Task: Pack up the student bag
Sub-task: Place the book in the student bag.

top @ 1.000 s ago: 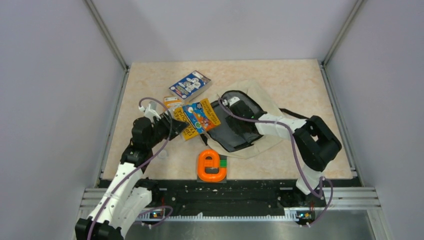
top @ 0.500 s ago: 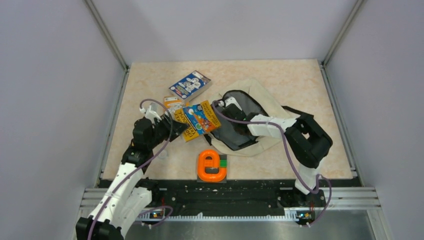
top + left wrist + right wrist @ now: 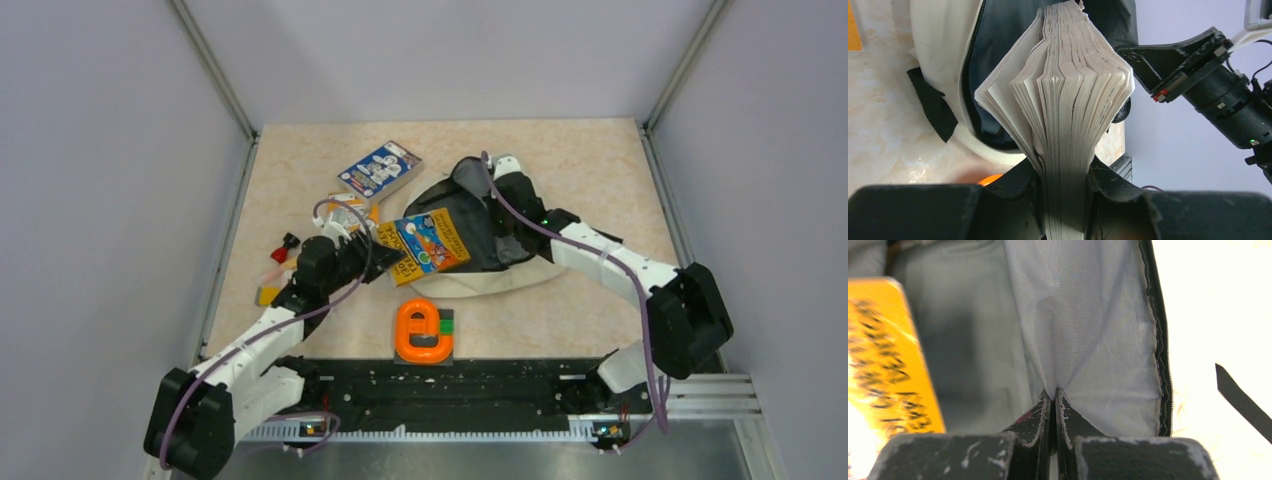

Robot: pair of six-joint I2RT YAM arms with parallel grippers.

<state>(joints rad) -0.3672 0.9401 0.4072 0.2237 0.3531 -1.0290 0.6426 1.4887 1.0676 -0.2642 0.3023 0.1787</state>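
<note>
Beige student bag [image 3: 520, 275] lies right of centre on the table [image 3: 600, 160], with its dark-lined mouth facing left. The right gripper [image 3: 1054, 395] is pinched tight on a fold of the bag's grey lining. The left gripper [image 3: 1063, 200] clamps one edge of a thick yellow book [image 3: 430, 245], whose far end rests at the bag's mouth. A blue book [image 3: 380, 170] lies behind and an orange C-shaped toy [image 3: 420, 332] in front.

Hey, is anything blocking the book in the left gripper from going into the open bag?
Nothing visible does. The book, clamped in the left gripper, points straight at the student bag's open mouth. The right gripper pinches the bag's grey lining at the far rim, beside that path.
</note>
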